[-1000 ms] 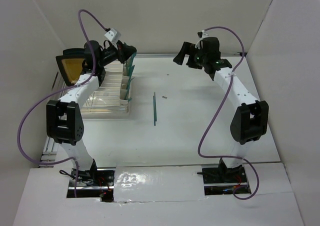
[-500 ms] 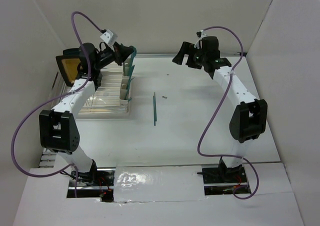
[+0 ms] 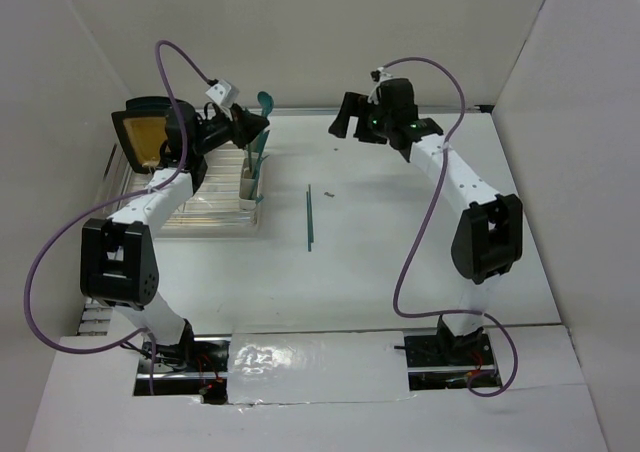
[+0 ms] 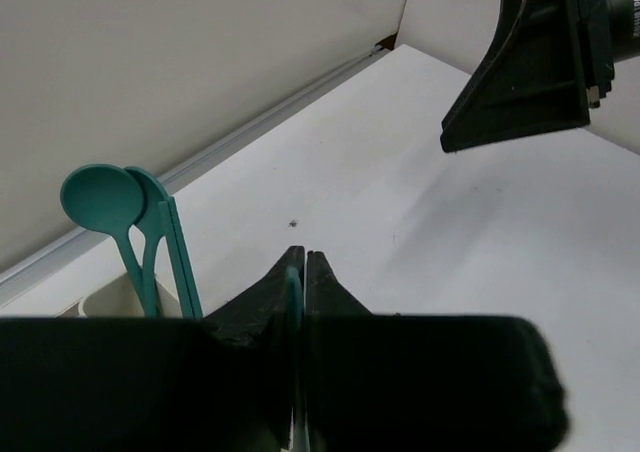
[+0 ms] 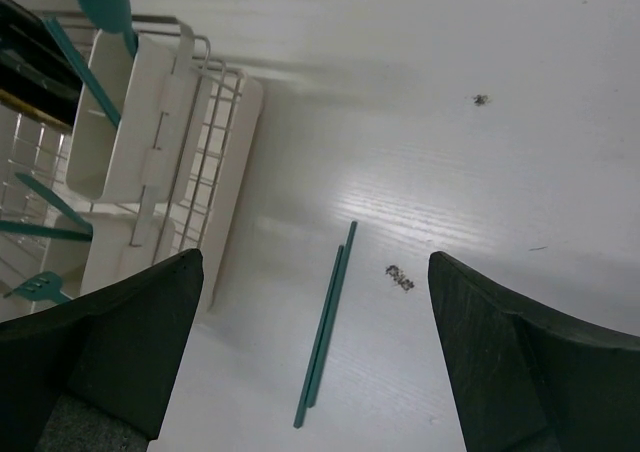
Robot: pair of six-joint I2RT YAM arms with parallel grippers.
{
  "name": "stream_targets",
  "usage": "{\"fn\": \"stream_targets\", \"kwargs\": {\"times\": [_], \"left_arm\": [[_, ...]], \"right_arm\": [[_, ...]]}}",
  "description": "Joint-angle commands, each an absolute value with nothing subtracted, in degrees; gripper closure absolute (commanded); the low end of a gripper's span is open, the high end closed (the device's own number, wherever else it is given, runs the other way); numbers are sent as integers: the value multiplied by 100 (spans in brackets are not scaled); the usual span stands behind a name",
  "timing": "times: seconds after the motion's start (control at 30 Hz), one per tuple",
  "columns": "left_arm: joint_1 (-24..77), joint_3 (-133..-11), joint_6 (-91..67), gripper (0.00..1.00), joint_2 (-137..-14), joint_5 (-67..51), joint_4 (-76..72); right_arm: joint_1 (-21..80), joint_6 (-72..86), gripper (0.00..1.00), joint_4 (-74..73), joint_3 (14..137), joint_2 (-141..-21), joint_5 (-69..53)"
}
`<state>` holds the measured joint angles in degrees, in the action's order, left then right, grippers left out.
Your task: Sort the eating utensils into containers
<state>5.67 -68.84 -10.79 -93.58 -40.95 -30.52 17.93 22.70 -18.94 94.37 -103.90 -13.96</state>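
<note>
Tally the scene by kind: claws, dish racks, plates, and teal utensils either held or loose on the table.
claws: 2 (left claw shut, right claw open)
dish rack: 1
yellow plate: 1
held teal utensil, pinched in the left claw: 1
loose teal utensils on the table: 2
total: 7

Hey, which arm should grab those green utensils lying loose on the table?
Right, likely. The right tool is open and facing the loose utensils; the left tool is shut on a teal piece by the cups.
</note>
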Motion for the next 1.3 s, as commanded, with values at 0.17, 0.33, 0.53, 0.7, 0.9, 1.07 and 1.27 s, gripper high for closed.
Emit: {"fn": "stream_targets", "kwargs": {"times": [0.17,0.33,0.53,0.7,0.9,1.07,1.27], "left_arm": [[536,-6995,-967,45,-9053,-3911,-3210],[527,-7277,-976,32,-8843,-3709,-2752],[519,-7839,-984,14,-8403,-3201,-2069],[492,-8402,-1185,7,-7885,-2278,-881],[492,-7788,-1055,2,-6858,-1882,-510],[492,-7392,-984,1,-6496,-1837,-325],[501,-7154,-809,0,-6240,-1767,-343]], "right_arm": [[2311,2566,1,-2302,9105,-10547,-450],[2636,2470,14,-2514,8982,-10818,-229],[3128,2470,30,-2636,8851,-11258,-62],[3524,2513,45,-2497,8579,-11593,70],[3753,2584,55,-2382,8411,-11839,237],[3955,2575,59,-2496,8525,-12015,650],[4069,2654,70,-2610,8473,-12269,957]]}}
